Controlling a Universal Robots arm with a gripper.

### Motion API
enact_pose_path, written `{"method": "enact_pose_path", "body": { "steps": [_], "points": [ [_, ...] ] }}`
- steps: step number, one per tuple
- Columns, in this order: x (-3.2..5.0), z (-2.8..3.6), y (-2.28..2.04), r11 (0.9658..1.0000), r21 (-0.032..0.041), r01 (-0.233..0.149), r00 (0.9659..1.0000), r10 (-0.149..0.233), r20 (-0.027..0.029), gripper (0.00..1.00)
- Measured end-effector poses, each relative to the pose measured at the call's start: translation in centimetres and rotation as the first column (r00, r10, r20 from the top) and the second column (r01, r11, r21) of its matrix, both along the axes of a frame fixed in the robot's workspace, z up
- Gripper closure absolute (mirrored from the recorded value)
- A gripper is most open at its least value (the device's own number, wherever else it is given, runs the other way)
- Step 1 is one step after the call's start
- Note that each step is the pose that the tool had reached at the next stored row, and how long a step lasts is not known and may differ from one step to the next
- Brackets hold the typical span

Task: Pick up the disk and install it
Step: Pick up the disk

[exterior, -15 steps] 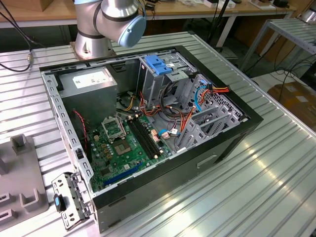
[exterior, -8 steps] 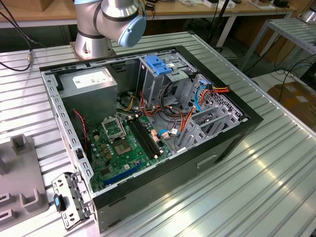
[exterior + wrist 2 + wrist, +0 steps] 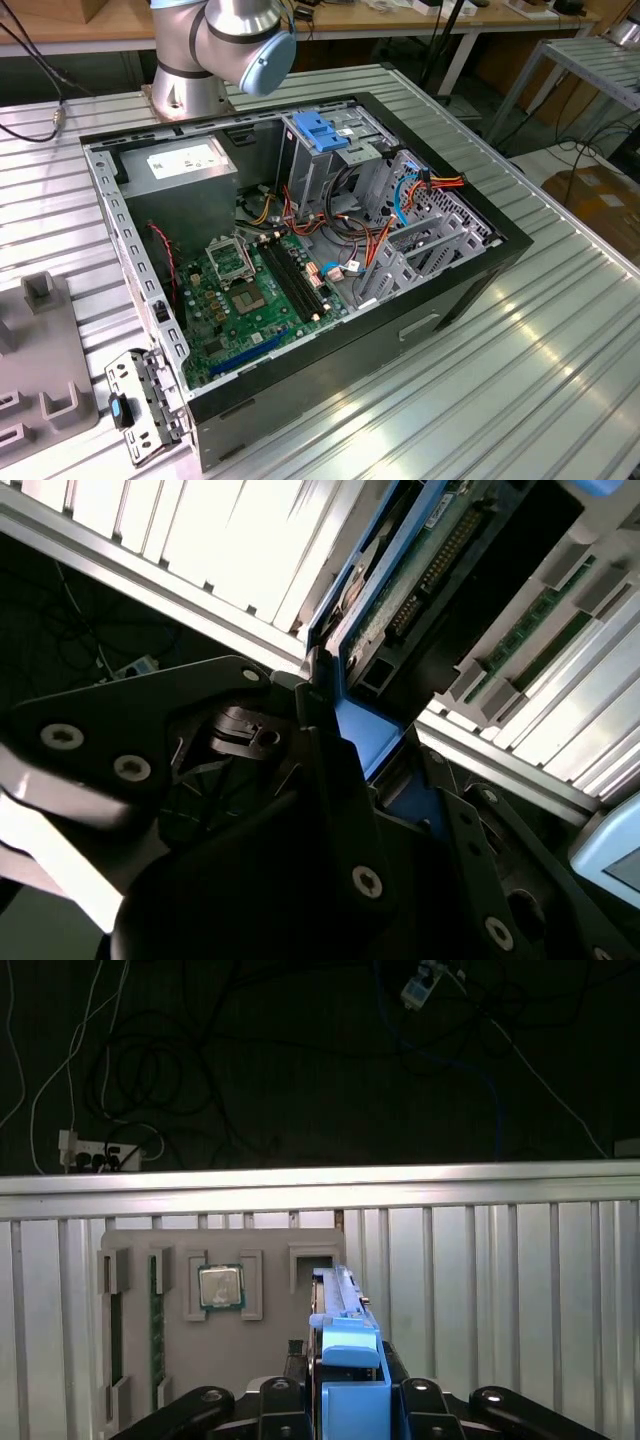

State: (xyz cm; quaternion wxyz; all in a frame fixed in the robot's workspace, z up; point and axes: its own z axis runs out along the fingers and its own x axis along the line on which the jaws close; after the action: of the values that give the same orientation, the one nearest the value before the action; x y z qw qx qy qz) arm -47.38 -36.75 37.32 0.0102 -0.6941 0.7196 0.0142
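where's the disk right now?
In the first wrist view, the disk stands on edge in the gripper, by the grey tray holding a CPU chip.

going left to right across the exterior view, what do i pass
grey parts tray → loose metal bracket with a blue clip → green motherboard → orange and red cables

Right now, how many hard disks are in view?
1. The disk sits edge-on in the gripper, whose jaws are closed on it, by the grey tray in the first wrist view. Another could be hidden inside the drive cage in the exterior view.
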Motion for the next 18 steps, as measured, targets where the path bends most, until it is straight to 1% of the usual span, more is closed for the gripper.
{"method": "enact_pose_path", "body": {
  "steps": [4, 5, 6, 11, 14, 15, 17, 18],
  "points": [
    [0.00, 0.07, -0.03, 1.0000, -0.0024, 0.000, 1.0000, 0.000, 0.0000, 0.63],
    [0.00, 0.07, -0.03, 0.9999, -0.0105, 0.000, 1.0000, 0.000, 0.0000, 0.63],
    [0.00, 0.07, -0.04, 0.9999, -0.0151, 0.000, 1.0000, 0.000, 0.0000, 0.63],
    [0.00, 0.09, -0.03, 0.9999, -0.0159, 0.000, 1.0000, 0.000, -0.0001, 0.63],
    [0.00, 0.53, -0.03, 0.9999, -0.0159, 0.000, 1.0000, 0.000, 0.0000, 0.63],
    [0.00, 0.93, -0.03, 0.9999, -0.0159, 0.000, 1.0000, 0.000, -0.0001, 0.63],
    [0.00, 1.45, -0.03, 0.9999, -0.0159, 0.000, 1.0000, 0.000, -0.0001, 0.63],
    [0.00, 1.84, -0.03, 0.9999, -0.0158, 0.000, 1.0000, 0.000, 0.0001, 0.63]
  ]
}}
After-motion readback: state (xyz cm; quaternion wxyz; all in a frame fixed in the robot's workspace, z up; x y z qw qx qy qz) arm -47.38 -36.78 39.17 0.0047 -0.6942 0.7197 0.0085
